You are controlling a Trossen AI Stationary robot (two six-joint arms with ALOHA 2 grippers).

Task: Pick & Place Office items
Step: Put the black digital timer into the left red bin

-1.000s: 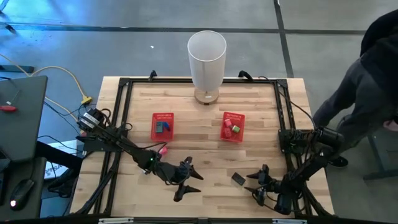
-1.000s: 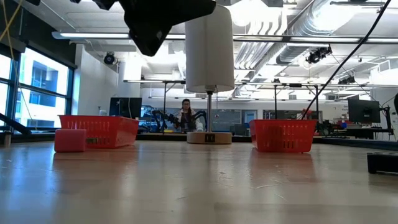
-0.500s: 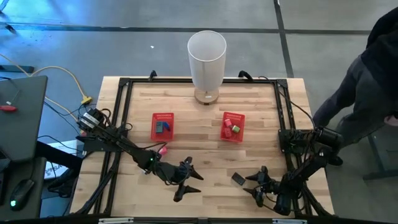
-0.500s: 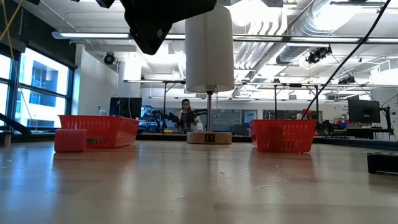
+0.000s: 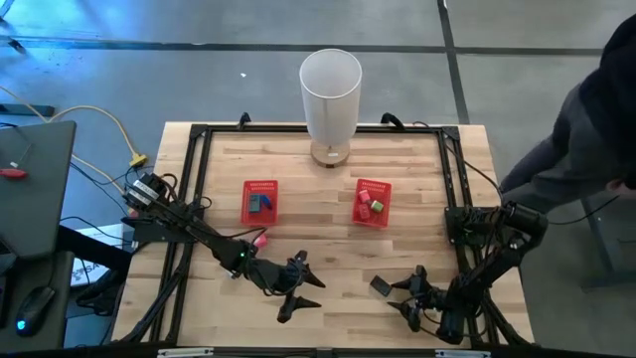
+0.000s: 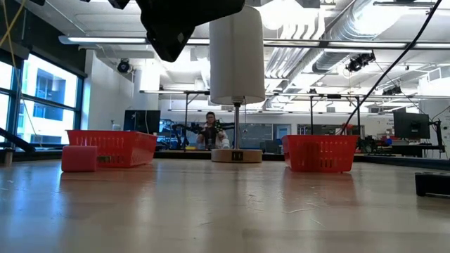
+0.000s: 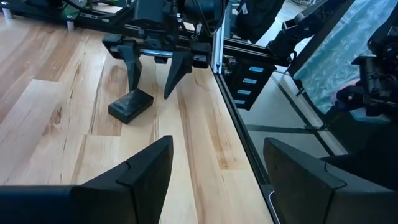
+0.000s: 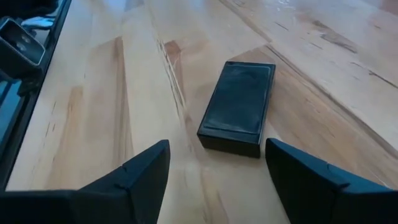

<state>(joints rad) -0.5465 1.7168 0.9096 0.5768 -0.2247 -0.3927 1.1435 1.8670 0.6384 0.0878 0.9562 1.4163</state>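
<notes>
Nearest the viewer in the overhead picture, at the lower right of the frame, the right gripper (image 5: 409,298) is reaching low over the wooden worktop (image 5: 328,209) with its two fingers spread wide and holding nothing, apparently lining up on a flat black block (image 5: 381,286) lying just beyond its fingertips. The right arm is stretching in from the frame's right edge, bent low and pointing left. At the lower centre, the left gripper (image 5: 306,293) is hovering, likewise spread and empty, its arm angling down from the left edge; it is facing the black block from the other side, seemingly waiting. A small pink block (image 5: 261,239) is lying beside that arm, left of centre, not yet collected. Farther up, mid-frame, two red baskets are sitting apart: the left basket (image 5: 260,202) is holding teal and blue pieces, the right basket (image 5: 373,202) red, pink and green ones, suggesting sorting is mostly done. At top centre a tall white cylinder (image 5: 330,99) is standing on its base.
</notes>
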